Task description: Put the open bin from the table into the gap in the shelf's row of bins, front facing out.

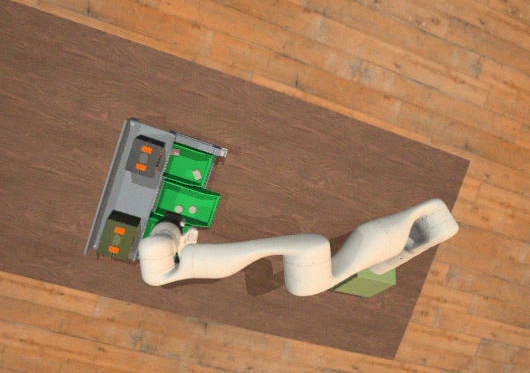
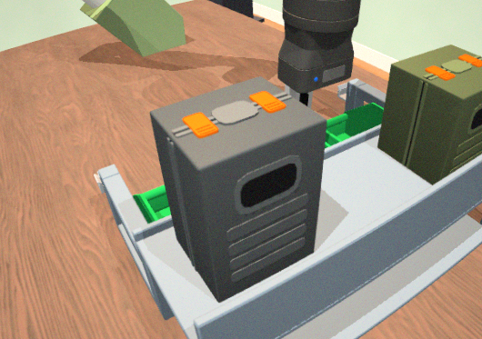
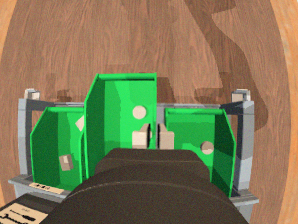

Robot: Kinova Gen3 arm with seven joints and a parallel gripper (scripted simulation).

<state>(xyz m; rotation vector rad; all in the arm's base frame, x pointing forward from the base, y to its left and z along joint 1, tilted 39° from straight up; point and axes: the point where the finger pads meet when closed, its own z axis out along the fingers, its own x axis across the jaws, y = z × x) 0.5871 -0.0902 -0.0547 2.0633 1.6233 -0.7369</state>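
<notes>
The open green bin point(image 1: 200, 200) point(image 3: 117, 107) is in the gap between the left bin point(image 1: 187, 164) point(image 3: 55, 145) and the right bin point(image 3: 187, 130). Its front sticks out past both neighbours, over the shelf's front lip point(image 3: 200, 105), and looks higher than theirs. Round tan parts point(image 1: 192, 209) point(image 3: 139, 112) lie in it. My gripper point(image 2: 299, 97) point(image 3: 153, 132) is partly open, fingers a small gap apart, above the bin's right side wall and holding nothing. The bin's back end is hidden by the gripper body in the wrist view.
The low upper board point(image 1: 131, 195) point(image 2: 364, 173) covers the back of the row. A dark grey case point(image 1: 145, 157) point(image 2: 241, 177) and an olive case point(image 1: 118, 235) point(image 2: 427, 114) stand on it. Shelf side posts point(image 3: 245, 145) flank the row.
</notes>
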